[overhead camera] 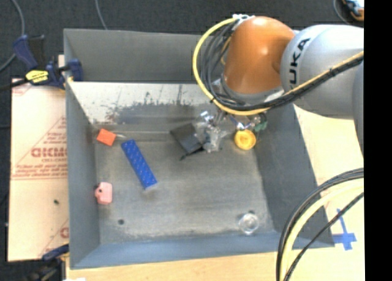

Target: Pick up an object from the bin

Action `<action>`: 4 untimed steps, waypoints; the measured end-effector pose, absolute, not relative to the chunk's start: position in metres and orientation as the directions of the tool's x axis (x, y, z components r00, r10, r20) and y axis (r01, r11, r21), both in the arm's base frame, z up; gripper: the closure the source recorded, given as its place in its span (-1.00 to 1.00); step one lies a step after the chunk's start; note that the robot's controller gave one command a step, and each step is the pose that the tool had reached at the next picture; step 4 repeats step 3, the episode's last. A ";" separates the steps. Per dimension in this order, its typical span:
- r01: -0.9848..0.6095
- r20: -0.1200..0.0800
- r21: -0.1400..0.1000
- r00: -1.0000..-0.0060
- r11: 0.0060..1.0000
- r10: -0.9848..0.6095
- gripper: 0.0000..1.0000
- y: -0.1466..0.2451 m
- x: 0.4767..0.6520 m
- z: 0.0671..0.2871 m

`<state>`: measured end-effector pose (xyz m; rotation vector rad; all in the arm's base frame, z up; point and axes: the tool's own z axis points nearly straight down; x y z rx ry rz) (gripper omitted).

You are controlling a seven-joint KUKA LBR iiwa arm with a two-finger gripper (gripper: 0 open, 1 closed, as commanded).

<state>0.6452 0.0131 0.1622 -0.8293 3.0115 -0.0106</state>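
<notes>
The dark grey block point(185, 139) lies toward the back middle of the bin point(196, 203), its long axis slanting roughly from back-left to front-right. Its right end is at the end effector point(210, 134). The end effector hangs low under the orange cover; whether it is apart, together or clamped on the block cannot be told.

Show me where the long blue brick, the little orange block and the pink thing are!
long blue brick point(139, 163): camera view, middle of its studded top.
little orange block point(106, 138): camera view, centre of its top face.
pink thing point(103, 193): camera view, middle of its body.
</notes>
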 end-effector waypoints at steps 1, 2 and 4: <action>-0.513 -0.017 -0.013 -0.858 0.858 -0.513 1.00 0.009 0.646 0.153; -0.523 -0.014 -0.011 -0.852 0.852 -0.523 1.00 0.017 0.642 0.116; -0.541 -0.016 -0.013 -0.841 0.841 -0.541 1.00 0.024 0.647 0.219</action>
